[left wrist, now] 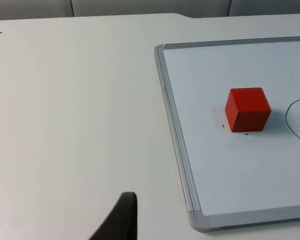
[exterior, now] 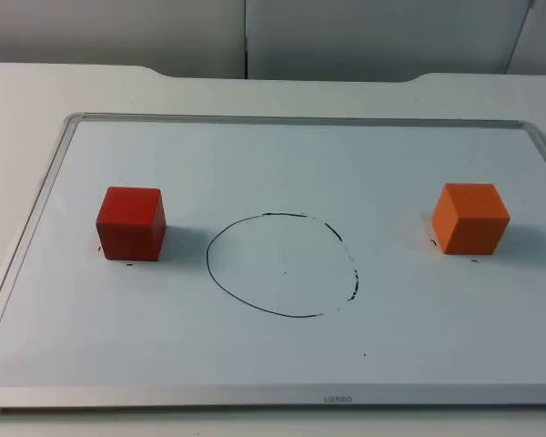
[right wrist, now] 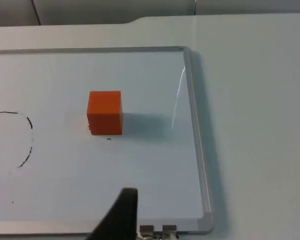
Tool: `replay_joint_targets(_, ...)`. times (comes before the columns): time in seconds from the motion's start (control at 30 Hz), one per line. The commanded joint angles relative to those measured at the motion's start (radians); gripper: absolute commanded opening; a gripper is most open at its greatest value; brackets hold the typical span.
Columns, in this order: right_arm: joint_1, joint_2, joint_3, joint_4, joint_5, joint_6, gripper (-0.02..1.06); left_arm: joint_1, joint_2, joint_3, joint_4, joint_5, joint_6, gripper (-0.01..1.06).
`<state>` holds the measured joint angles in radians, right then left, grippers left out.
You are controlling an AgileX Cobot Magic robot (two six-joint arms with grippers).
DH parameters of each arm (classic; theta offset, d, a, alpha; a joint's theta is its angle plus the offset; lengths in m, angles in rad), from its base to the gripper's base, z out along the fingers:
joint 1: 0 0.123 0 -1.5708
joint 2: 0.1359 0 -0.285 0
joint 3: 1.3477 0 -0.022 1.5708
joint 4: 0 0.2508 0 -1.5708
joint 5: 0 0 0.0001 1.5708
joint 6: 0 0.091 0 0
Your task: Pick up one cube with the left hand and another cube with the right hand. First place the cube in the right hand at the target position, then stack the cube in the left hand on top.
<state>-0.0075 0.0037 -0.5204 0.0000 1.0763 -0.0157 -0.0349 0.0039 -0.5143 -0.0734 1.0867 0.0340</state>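
Cubes [exterior: 131, 223] well inside whiteboard rim [exterior: 273, 119]

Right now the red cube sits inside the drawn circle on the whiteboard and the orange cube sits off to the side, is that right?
Not quite. In the top view the red cube sits outside the drawn circle, beside it on the whiteboard. The orange cube is indeed off to the other side.

The drawn circle [left wrist: 296, 119] was cut off by the picture's edge in both wrist views, leaving a partial arc. Of each claw, a single black fingertip [left wrist: 121, 220] showed, so neither's opening could be told. The whiteboard [exterior: 282, 146]'s small printed logo was unreadable.
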Motion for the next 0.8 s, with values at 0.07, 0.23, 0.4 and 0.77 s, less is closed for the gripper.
replay_joint_targets(0.07, -0.007, 0.026, -0.037, 0.000, -0.032, 0.002, 1.05, 0.003, -0.004, 0.001, -0.009, -0.011, 0.003, 1.05)
replay_joint_targets(0.23, -0.007, 0.112, -0.089, 0.000, -0.082, 0.002, 1.05, 0.003, -0.004, 0.001, -0.009, -0.011, 0.003, 1.05)
replay_joint_targets(0.4, -0.007, 0.230, -0.163, 0.000, -0.149, -0.002, 1.05, 0.003, -0.004, 0.001, -0.009, -0.011, 0.003, 1.05)
replay_joint_targets(0.77, -0.007, 0.572, -0.370, 0.005, -0.233, -0.009, 1.04, 0.003, -0.004, 0.001, -0.009, -0.011, 0.003, 1.05)
